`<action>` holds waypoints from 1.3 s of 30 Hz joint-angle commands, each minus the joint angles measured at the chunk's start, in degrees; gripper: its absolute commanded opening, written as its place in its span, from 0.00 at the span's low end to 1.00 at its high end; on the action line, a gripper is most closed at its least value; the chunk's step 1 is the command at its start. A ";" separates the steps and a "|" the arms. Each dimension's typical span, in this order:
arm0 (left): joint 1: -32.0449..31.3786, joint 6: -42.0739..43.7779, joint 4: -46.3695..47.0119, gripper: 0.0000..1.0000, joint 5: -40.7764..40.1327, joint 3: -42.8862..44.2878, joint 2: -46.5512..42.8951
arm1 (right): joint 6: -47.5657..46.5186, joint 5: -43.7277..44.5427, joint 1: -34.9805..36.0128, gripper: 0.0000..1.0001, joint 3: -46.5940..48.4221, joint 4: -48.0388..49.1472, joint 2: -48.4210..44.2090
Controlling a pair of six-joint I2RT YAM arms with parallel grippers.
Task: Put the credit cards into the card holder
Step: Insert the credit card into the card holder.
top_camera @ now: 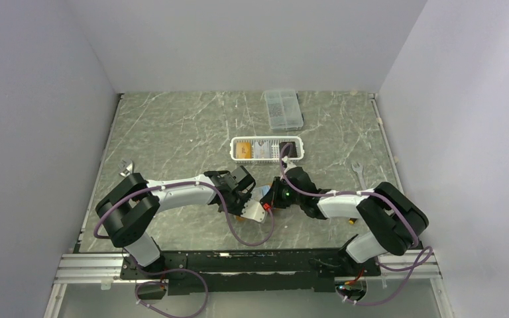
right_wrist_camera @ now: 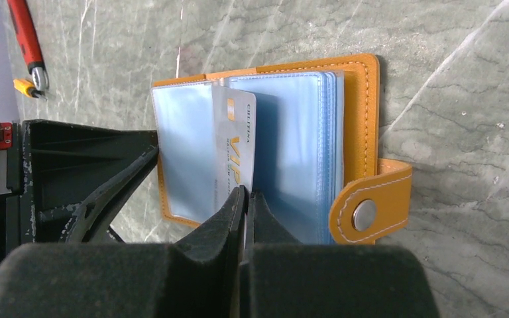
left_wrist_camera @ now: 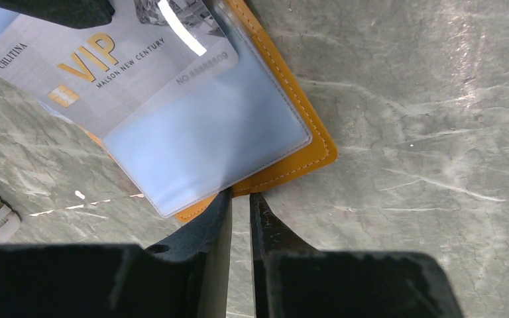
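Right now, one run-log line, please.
left gripper: shut on card holder | right gripper: shut on VIP card | card: partly in sleeve

Silver VIP card (right_wrist_camera: 235,149) sits partway in open orange card holder (right_wrist_camera: 361,99).

The desk (left_wrist_camera: 404,132) looked to me like polished grey-green stone, smooth with a soft sheen, veined and scratched in white. The card holder (right_wrist_camera: 364,99) read as matt orange leather-like material with pale stitching along its edges, and its snap stud (right_wrist_camera: 364,214) was dull silver metal. Its sleeves (left_wrist_camera: 205,146) were clear glossy plastic over pale blue. The credit card (left_wrist_camera: 106,66) was silvery plastic with a fine brushed look, gold lettering and a bright glare streak. Both the left end effector (left_wrist_camera: 240,199) and right end effector (right_wrist_camera: 245,195) showed matt black plastic, faintly scuffed. The basket (top_camera: 233,150) was white plastic, and the box (top_camera: 283,109) was clear plastic.
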 commanded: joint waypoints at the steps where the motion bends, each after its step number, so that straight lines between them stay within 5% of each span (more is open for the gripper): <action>1: -0.32 0.04 1.56 0.17 1.71 -0.24 1.93 | -4.31 2.27 0.20 0.00 -0.85 -9.20 0.63; 19: -0.31 -0.44 2.05 0.17 1.73 0.20 2.46 | -6.44 -4.06 1.69 0.00 3.56 -6.43 8.10; 28: -0.36 -0.44 2.44 0.17 1.57 0.32 2.50 | -6.79 -1.55 3.24 0.25 5.29 -10.19 7.42; 31: -0.33 -0.28 2.63 0.17 1.41 -0.22 2.25 | -7.17 0.97 1.97 0.42 5.12 -12.75 4.04; 39: -0.27 -0.26 2.86 0.17 1.38 -0.71 1.85 | -8.73 0.97 0.26 0.41 7.49 -14.89 2.75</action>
